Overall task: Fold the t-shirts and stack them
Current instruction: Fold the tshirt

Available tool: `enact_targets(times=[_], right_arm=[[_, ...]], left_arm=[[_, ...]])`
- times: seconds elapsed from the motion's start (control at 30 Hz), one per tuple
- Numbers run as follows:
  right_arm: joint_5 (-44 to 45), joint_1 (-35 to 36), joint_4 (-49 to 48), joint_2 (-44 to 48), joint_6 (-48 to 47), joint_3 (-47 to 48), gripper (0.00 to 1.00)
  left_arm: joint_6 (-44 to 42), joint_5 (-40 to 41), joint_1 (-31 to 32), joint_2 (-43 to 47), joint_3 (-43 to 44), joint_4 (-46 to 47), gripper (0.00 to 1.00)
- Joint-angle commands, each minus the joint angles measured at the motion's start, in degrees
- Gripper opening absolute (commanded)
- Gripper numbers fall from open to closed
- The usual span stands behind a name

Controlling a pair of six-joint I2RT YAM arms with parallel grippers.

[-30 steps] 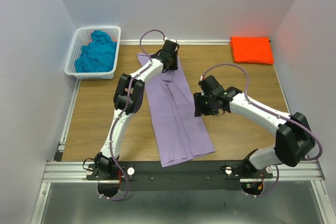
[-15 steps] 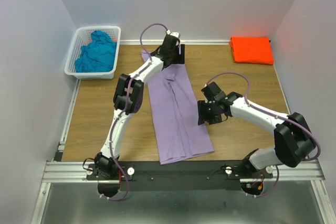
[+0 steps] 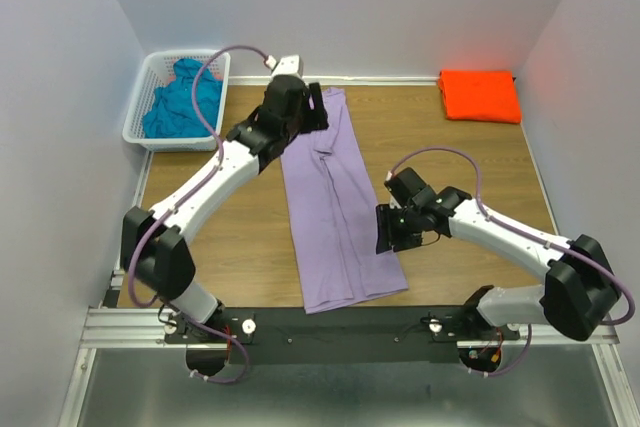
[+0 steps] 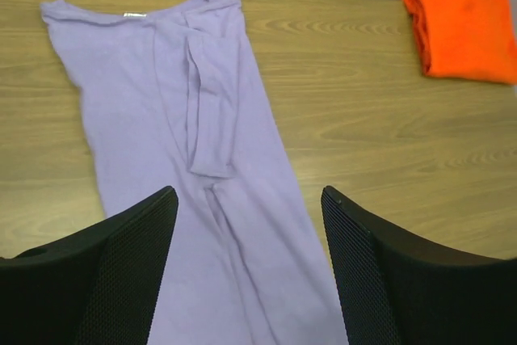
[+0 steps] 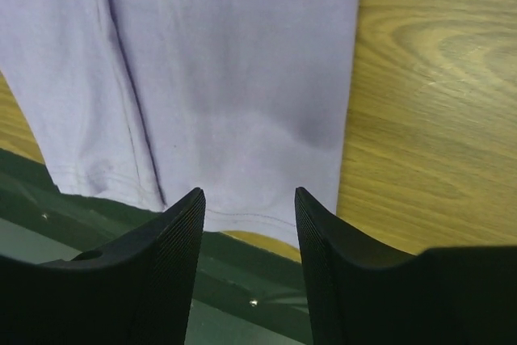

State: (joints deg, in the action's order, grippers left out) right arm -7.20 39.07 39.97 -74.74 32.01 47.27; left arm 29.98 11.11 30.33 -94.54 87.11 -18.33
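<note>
Surface: a wooden desk point(image 3: 470, 162), closed in by pale walls point(image 3: 400, 7) on the left, far and right sides. A metal rail point(image 3: 120, 325) runs along the near edge.

Count: three shirts, one basket, two arms.

- Purple shirt point(image 3: 335, 217): folded into a long strip at mid-desk, running far to near.
- Orange shirt point(image 3: 480, 95): folded, in the far right corner.
- Teal shirt point(image 3: 180, 107): crumpled in the white basket point(image 3: 140, 134) at far left.

Left gripper point(image 4: 246, 204): above the far end of the purple shirt, jaws wide, holding nothing.

Right gripper point(image 5: 249, 199): over the near right hem of the purple shirt, jaws partly apart, nothing between them.
</note>
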Motion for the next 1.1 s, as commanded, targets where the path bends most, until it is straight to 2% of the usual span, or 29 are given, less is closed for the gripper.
enact_targets(times=[0.0,0.03,0.1,0.3,0.53,0.97,1.07], right_arm=[[0.6,3.1,2.0,0.8,1.2,2.0,0.55],[1.2,4.9,2.0,0.1,1.1,2.9,0.55],[3.9,6.6,2.0,-3.1,0.9,5.4,0.55],[8.4,11.0,0.6,-12.1,0.0,11.1,0.45],[9.2,12.5,-1.5,-18.4,-0.7,13.6,0.37],[10.1,14.1,-3.0,-24.4,0.7,13.9,0.34],[10.4,14.3,-2.9,-24.5,1.0,13.5,0.27]], left_arm=[[7.3,7.4,3.5,7.3,-15.6,-8.8,0.78],[9.9,6.6,4.0,11.1,-21.6,-9.2,0.77],[12.4,5.8,5.9,16.5,-27.1,-10.1,0.76],[22.0,2.3,11.2,24.4,-41.9,-13.2,0.73],[24.9,0.3,13.7,27.7,-46.2,-14.3,0.73],[24.1,1.0,13.7,27.7,-46.0,-13.8,0.71],[23.7,1.2,13.8,27.7,-46.2,-13.6,0.7]])
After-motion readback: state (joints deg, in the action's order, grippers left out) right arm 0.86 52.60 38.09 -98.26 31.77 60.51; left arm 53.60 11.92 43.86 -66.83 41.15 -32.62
